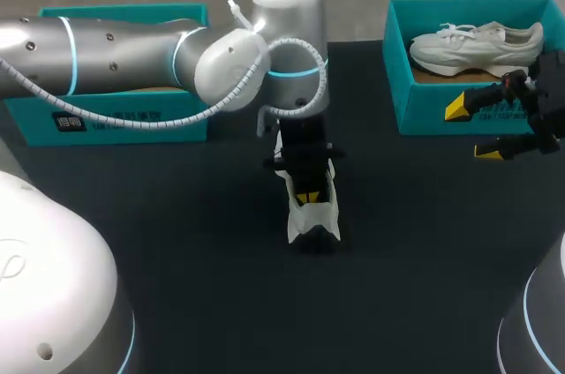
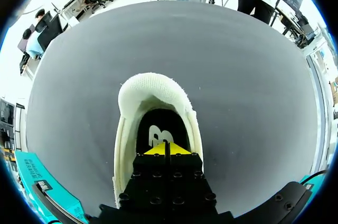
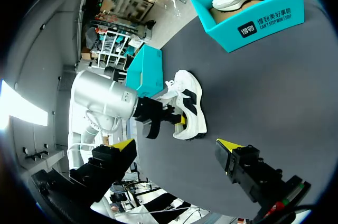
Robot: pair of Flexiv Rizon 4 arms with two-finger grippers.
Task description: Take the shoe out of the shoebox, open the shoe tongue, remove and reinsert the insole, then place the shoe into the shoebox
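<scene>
A white shoe [image 1: 313,215] stands on the black table [image 1: 177,259] at the middle, its heel collar [image 2: 150,84] ahead of my left gripper. My left gripper [image 1: 306,196] points down into the shoe's opening. Its yellow tips [image 2: 166,149] are shut together over the black insole [image 2: 153,129]; whether they pinch anything I cannot tell. In the right wrist view the same shoe [image 3: 191,105] shows a black side mark, with the left gripper [image 3: 177,120] in it. My right gripper [image 1: 473,130] hangs open in front of the teal shoebox [image 1: 424,105] at the right, its fingers wide apart [image 3: 176,146].
A second white shoe [image 1: 477,43] lies inside the right shoebox [image 3: 253,20]. Another teal box [image 1: 115,118] stands at the back left behind my left arm [image 1: 132,52], and also appears beside the shoe [image 3: 145,71].
</scene>
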